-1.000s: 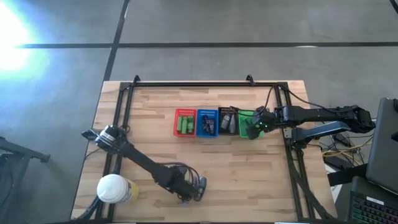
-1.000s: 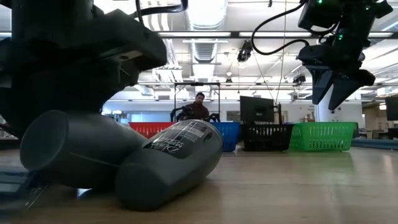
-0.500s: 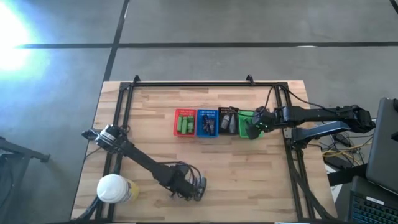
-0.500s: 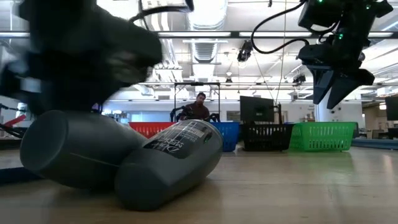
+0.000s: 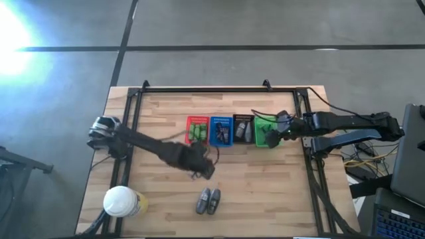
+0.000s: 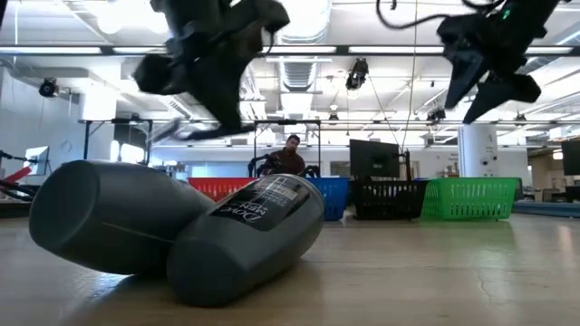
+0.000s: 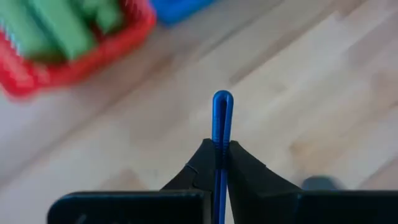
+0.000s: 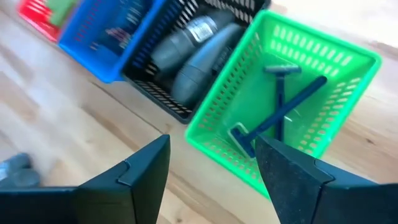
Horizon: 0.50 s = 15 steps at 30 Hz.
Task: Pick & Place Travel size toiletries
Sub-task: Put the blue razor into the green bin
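My left gripper hangs above the table's middle, in front of the red basket, and is shut on a thin blue stick-like piece. Two grey bottles lie side by side on their sides near the table's near edge, large in the low view. My right gripper hovers open above the near side of the green basket, which holds blue razors. Green packets fill the red basket. My left gripper pinches the thin blue piece between its two fingers. The piece runs along the fingers, and its rounded end sticks out past the fingertips. It is lifted clear of the table. Which part the fingers are on is hidden between them.
Red, blue, black and green baskets stand in a row at mid-table. Grey bottles lie in the black one. A white-lidded jar stands at the near left corner. A person sits in the room beyond the table.
My left gripper has risen from beside the two grey bottles at the near edge and swung toward the far edge, up to the red basket; the bottles have stayed put. My right gripper has lifted a little and tipped over the green basket.
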Motion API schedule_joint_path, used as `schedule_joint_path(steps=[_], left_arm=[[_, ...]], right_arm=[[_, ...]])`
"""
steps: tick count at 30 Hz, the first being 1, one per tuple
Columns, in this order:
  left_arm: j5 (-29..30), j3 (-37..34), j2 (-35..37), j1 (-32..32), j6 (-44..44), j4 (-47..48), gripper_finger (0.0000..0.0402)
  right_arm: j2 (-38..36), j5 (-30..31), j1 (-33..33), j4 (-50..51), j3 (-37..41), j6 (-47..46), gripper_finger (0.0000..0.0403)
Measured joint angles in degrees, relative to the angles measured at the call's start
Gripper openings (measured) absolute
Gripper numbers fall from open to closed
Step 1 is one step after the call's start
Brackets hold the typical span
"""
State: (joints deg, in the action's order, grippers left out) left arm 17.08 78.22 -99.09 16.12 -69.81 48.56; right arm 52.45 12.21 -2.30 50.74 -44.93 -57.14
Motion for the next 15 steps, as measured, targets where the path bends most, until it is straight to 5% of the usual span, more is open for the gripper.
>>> schedule_joint_path(steps=[4,8,15], left_arm=[[-0.5,-2.2,4.1,-5.5,6.6,-10.6,0.0018],[-6.4,-6.8,6.5,-12.5,10.9,-31.9,0.0018],[-14.5,-10.7,2.6,-23.8,10.3,-61.0,0.0018]], right_arm=[[-3.9,2.8,3.0,-0.1,-0.9,-0.4,0.0242],[-8.3,9.1,6.8,-0.7,-2.6,-3.2,0.0247],[-12.2,21.2,10.7,-9.4,-5.3,-3.6,0.0255]])
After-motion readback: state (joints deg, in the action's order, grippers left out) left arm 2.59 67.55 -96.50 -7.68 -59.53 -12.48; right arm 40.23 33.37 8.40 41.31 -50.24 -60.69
